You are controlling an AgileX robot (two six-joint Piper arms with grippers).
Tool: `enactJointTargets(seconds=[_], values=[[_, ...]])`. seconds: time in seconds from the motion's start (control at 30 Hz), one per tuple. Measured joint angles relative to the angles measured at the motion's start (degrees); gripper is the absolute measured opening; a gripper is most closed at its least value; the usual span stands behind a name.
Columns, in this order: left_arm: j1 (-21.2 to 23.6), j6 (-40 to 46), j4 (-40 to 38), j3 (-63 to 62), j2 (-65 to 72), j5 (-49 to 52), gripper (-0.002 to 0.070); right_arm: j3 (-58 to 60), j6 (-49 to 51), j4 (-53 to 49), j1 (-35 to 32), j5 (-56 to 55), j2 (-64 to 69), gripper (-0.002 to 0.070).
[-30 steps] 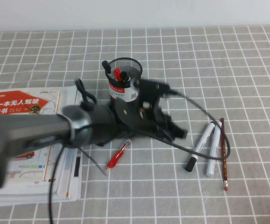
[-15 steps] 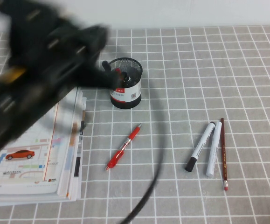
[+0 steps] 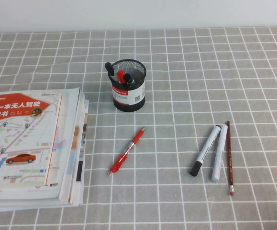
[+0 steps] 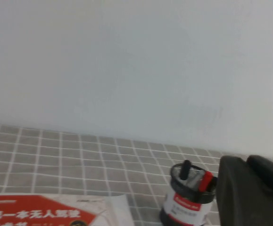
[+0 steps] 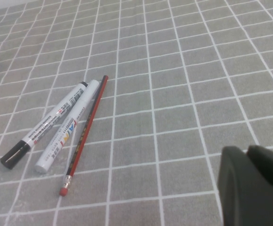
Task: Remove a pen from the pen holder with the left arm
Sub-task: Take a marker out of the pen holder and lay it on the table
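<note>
The black mesh pen holder (image 3: pixel 126 86) stands upright at mid-table with a black pen (image 3: pixel 110 68) and a red-capped pen (image 3: pixel 120 75) sticking out. A red pen (image 3: pixel 126 151) lies flat on the cloth in front of it. Neither arm shows in the high view. In the left wrist view my left gripper (image 4: pixel 247 161) hangs shut and empty, raised and well back from the pen holder (image 4: pixel 188 197). My right gripper (image 5: pixel 247 149) is shut with nothing in it, low over the cloth, apart from the markers.
A stack of books and booklets (image 3: pixel 30 143) fills the left front of the table. At the right front lie a black-capped marker (image 3: pixel 205 149), a white marker (image 3: pixel 218 152) and a dark red pencil (image 3: pixel 229 157), side by side. A white wall backs the table.
My left arm has swept from above the red pen back to the left and out of the high view. The red pen stays on the cloth.
</note>
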Motion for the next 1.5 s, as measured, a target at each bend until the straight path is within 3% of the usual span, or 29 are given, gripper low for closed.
enactJointTargets(seconds=[0.23, 0.57, 1.2, 1.27, 1.5], values=[[0.00, 8.12, -5.14, 1.04, -5.07, -2.93, 0.0000, 0.00, 0.00, 0.00, 0.00, 0.00, 0.00, -0.0013], [0.00, 4.69, -5.14, 3.18, 4.61, 8.09, 0.0000, 0.00, 0.00, 0.00, 0.00, 0.00, 0.00, -0.0013], [0.00, 4.17, -4.77, 5.03, 15.50, 9.67, 0.0000, 0.00, 0.00, 0.00, 0.00, 0.00, 0.00, -0.0013], [0.00, 4.03, -0.21, 5.93, 15.14, 9.64, 0.0000, 0.00, 0.00, 0.00, 0.00, 0.00, 0.00, -0.0013], [0.00, 0.78, 33.08, 8.15, 13.98, 13.67, 0.0000, 0.00, 0.00, 0.00, 0.00, 0.00, 0.00, -0.0013]])
